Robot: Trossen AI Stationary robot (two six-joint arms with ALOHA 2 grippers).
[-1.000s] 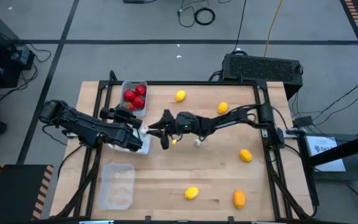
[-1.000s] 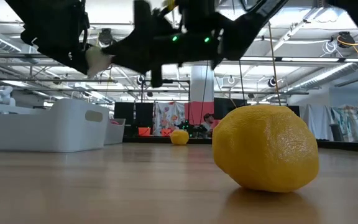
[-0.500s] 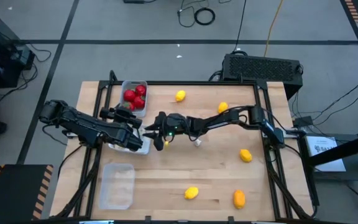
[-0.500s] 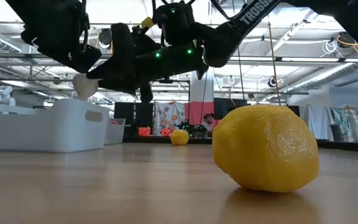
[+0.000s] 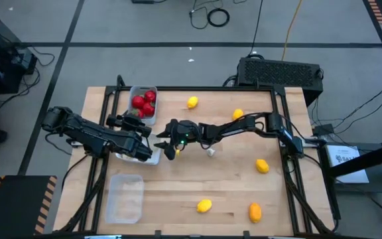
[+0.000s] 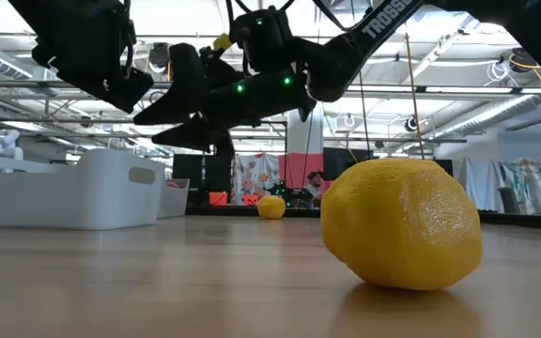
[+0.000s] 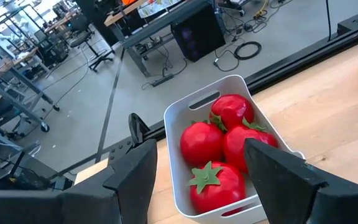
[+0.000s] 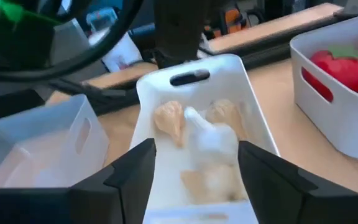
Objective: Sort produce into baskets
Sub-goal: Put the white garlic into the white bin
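My right gripper (image 5: 159,141) hangs open and empty over the white basket (image 5: 152,155); in the low view its fingers (image 6: 172,136) are spread above that basket (image 6: 73,188). Several garlic bulbs (image 8: 210,134) lie in the basket (image 8: 160,87). My left gripper (image 5: 136,119) is open and empty just near of the basket of red fruits (image 5: 143,104), which shows in the left wrist view (image 7: 219,143). One garlic bulb (image 5: 210,152) and several lemons (image 5: 192,102) lie on the table. The clear basket (image 5: 125,197) stands at the near left.
Lemons lie at the far middle (image 5: 237,115), right (image 5: 262,166) and near side (image 5: 204,206), (image 5: 254,212); one fills the low view (image 6: 402,222). My two arms stand close together over the white basket. A black box (image 5: 280,70) stands behind the table.
My right gripper has carried a garlic bulb toward the table's left edge and a little down, over the white basket, then has opened and let go. The bulb has fallen among the others in the basket.
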